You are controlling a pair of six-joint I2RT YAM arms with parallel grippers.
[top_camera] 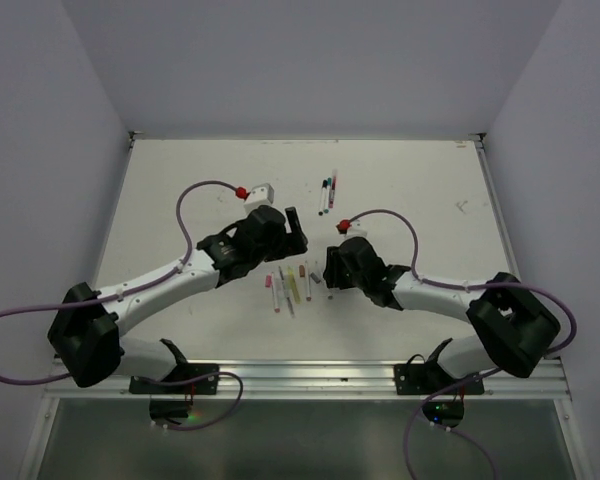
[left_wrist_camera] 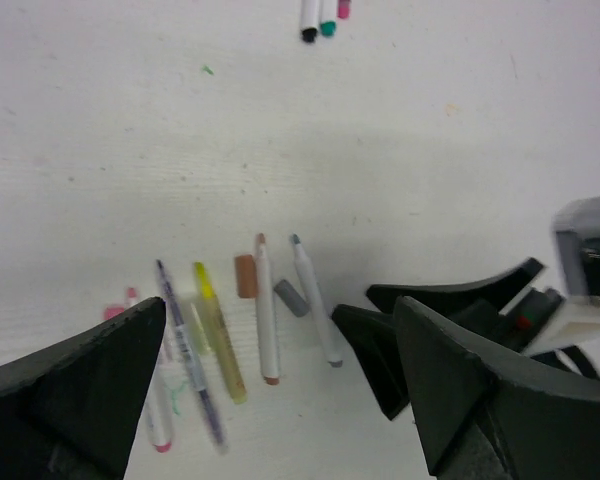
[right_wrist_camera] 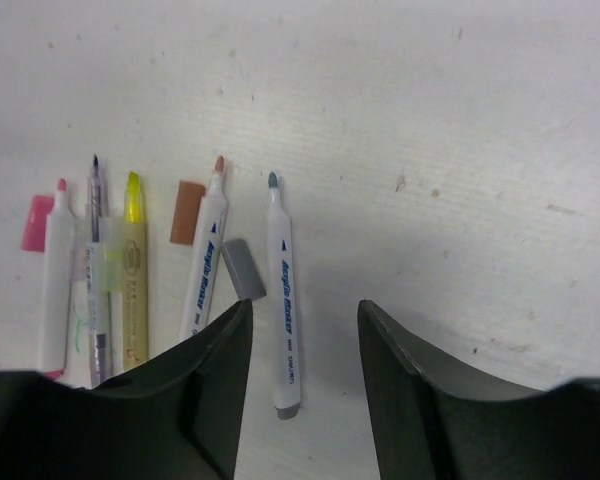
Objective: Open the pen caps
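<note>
Hanging over the white table (top_camera: 180,170), the left gripper (left_wrist_camera: 280,315) is spread wide with nothing between its fingers. The right gripper (right_wrist_camera: 305,330) is parted too, and empty. The two face each other across a row of pens (top_camera: 290,285) lying side by side at mid-table.

Several caps are off and lie flat on the table in that row. The pink cap (right_wrist_camera: 37,222) touches the left side of the pink pen (right_wrist_camera: 52,280), up near its tip. The brown cap (right_wrist_camera: 187,212) lies just left of the brown pen (right_wrist_camera: 205,260), also near the tip. The grey cap (right_wrist_camera: 243,268) lies tilted between the brown pen and the grey pen (right_wrist_camera: 280,290), about halfway along them. Between the pink and brown pens lie a purple pen (right_wrist_camera: 98,270) and a yellow highlighter (right_wrist_camera: 133,270), both with bare tips.

The grey pen's back end lies under the gap between the right gripper's fingers, apart from them.

Three more pens (top_camera: 327,190) lie together farther out, well apart from the row. Their near ends are black, teal and pink in the left wrist view; I cannot tell whether those ends are caps.
</note>
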